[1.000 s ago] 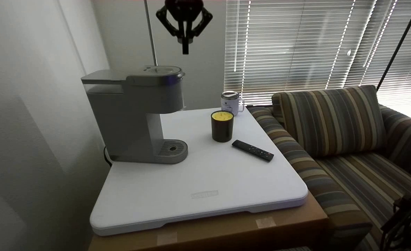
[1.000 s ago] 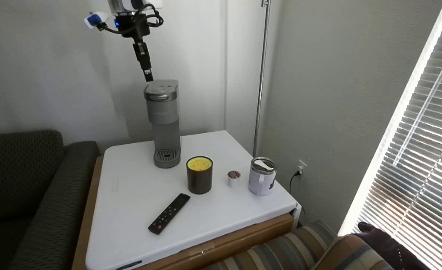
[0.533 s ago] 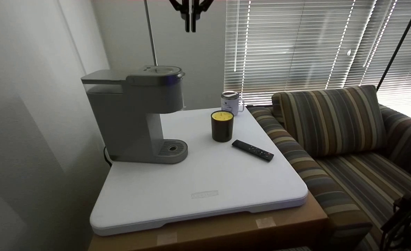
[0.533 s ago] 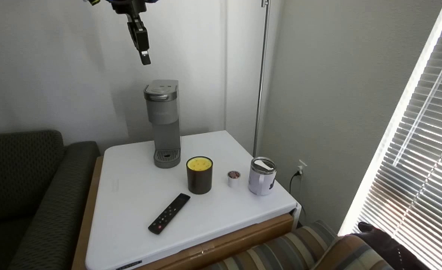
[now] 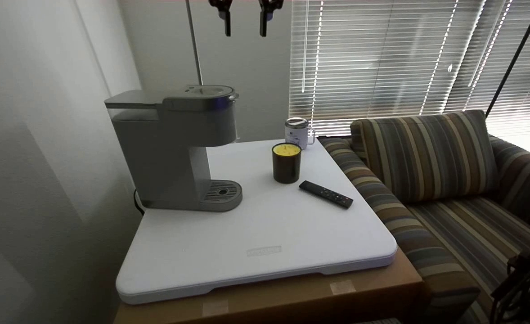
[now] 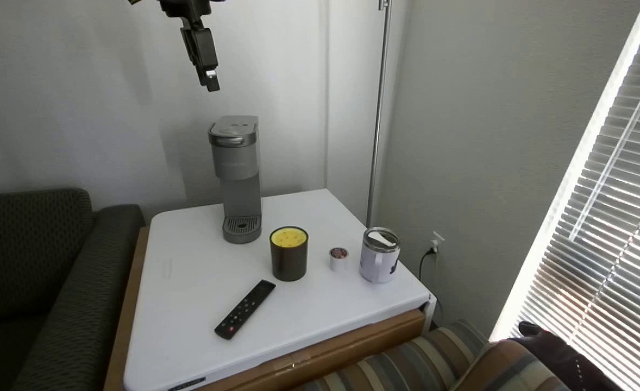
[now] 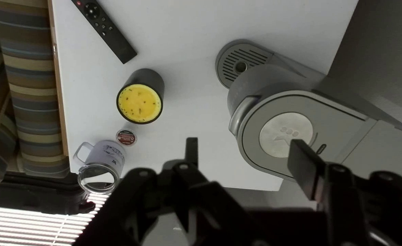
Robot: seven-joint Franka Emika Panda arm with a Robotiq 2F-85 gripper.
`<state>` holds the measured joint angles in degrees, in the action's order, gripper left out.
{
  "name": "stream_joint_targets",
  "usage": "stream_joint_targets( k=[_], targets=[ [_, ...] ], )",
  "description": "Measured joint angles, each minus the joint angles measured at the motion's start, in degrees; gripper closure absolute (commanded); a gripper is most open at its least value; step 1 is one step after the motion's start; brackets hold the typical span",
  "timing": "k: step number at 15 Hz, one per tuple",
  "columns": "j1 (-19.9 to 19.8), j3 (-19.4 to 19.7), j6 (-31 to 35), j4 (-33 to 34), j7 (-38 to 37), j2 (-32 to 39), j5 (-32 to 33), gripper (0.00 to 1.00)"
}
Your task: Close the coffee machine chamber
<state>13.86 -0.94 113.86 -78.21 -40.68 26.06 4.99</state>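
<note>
The grey coffee machine [image 5: 157, 166] stands upright on the white table at the wall side. Its chamber [image 5: 211, 121] is the round front head, and the top lid [image 7: 255, 136] lies flat on it, lowered all round as far as the views show. High above the head, well apart from it, hangs my gripper [image 5: 245, 35]. The fingers stand wide apart with nothing between them. From the wrist view, one finger [image 7: 305, 171] overlaps the lid in the picture, while the opposite finger [image 7: 191, 152] shows against the tabletop.
On the white table [image 6: 184, 326] stand a dark jar with a yellow top [image 6: 289, 263], a small pod [image 6: 339, 260] and a lidded mug [image 6: 377, 266]. A black remote [image 6: 245, 309] lies near them. A metal pole [image 6: 380, 108] rises behind, and a striped armchair [image 5: 427, 157] adjoins the table.
My gripper has risen away from above the machine's lid, and its fingers have gone from together to wide apart. The coffee machine and the table items have stayed put.
</note>
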Motion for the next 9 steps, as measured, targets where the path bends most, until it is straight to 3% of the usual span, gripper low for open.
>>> stream_joint_targets(
  k=[9],
  targets=[
    [0.1, -0.2, 0.0, 0.0, 0.5, 0.0, -1.4, 0.00]
  ],
)
